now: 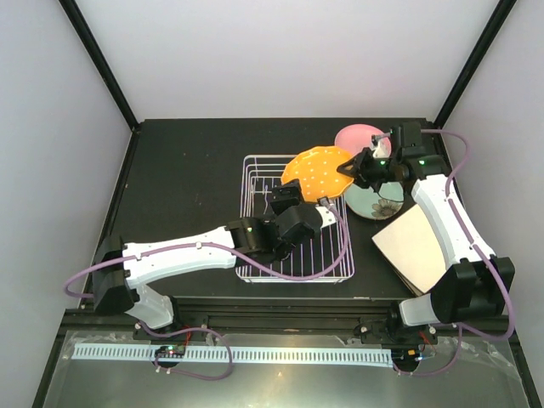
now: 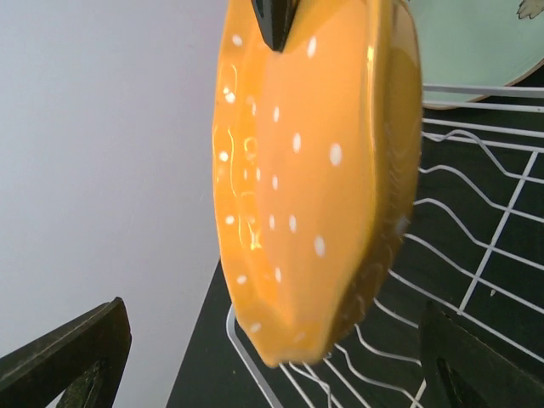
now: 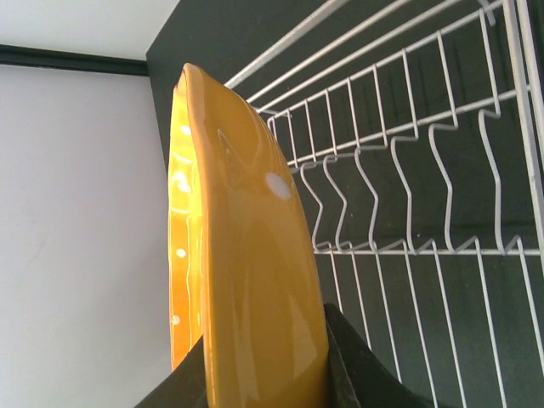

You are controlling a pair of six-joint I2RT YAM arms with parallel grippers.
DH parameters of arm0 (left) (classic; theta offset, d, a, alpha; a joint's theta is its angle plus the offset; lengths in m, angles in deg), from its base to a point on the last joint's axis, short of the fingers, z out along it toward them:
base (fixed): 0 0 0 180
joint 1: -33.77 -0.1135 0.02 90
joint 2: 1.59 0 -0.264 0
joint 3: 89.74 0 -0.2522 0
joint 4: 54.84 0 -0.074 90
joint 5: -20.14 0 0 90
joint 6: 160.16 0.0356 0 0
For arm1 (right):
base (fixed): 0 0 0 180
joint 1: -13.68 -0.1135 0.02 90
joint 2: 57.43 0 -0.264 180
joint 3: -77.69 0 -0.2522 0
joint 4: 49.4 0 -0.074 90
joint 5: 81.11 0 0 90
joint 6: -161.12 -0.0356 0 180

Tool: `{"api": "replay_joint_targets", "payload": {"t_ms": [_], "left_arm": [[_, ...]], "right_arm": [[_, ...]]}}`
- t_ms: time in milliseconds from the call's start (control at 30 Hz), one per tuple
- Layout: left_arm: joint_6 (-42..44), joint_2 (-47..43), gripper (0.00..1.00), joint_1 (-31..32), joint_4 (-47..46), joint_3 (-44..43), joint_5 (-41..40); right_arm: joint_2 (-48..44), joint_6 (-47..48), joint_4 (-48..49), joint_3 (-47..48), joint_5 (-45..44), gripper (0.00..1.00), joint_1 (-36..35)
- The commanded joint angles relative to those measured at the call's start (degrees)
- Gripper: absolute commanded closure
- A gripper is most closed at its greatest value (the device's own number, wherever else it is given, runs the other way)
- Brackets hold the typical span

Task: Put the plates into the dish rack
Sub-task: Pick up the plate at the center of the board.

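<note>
Right gripper (image 1: 350, 170) was clamped on the rim of the orange plate (image 1: 319, 172), gripping it at the plate's 3 o'clock edge as seen from above. In the right wrist view the two dark fingers (image 3: 344, 374) pinched the glossy rim from either side, with the plate (image 3: 246, 255) rising edge-on away from them.

Seen from above, the plate hung tilted over the far right corner of the dish rack (image 1: 248, 212), its spotted face turned partly upward and its long axis running from about 8 o'clock to 2 o'clock. No part of it appeared to rest on the wires. The rack's upright tines (image 3: 408, 187) lay beyond and below the plate, and the body of the rack extended toward 7 o'clock from the holding gripper.

Left gripper (image 1: 282, 194) stood over the rack at 7 o'clock from the plate, near it, with its jaws spread wide and nothing between them in contact. Its own camera looked at the plate (image 2: 306, 187) hanging close in front.

Judged from this, handing the plate over to the left gripper was the right arm's move.

On the table at 3 o'clock from the rack lay the pink plate (image 1: 355, 136), the green plate (image 1: 374, 202) and the white square plate (image 1: 412, 246).
</note>
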Motion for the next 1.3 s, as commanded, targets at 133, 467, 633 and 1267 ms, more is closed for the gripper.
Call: {"api": "replay_joint_targets", "payload": {"t_ms": [133, 467, 633, 1267], "left_arm": [[0.43, 2.99, 0.06, -0.97, -3.15, -2.97, -0.25], [-0.09, 5.08, 0.10, -2.74, -4.75, -3.48, 1.67], [-0.06, 5.77, 0.36, -2.96, -5.74, -3.91, 2.90], [-15.08, -1.42, 0.88, -13.06, 8.63, -8.69, 17.75]], "right_arm": [[-4.36, -3.06, 3.78, -1.43, 5.17, 0.99, -0.96], [-7.20, -3.79, 3.10, -4.23, 6.64, 0.99, -2.22], [-8.35, -3.86, 3.04, -5.75, 6.45, 0.99, -2.69], [-6.34, -0.09, 1.69, -3.63, 1.63, 0.53, -2.62]]}}
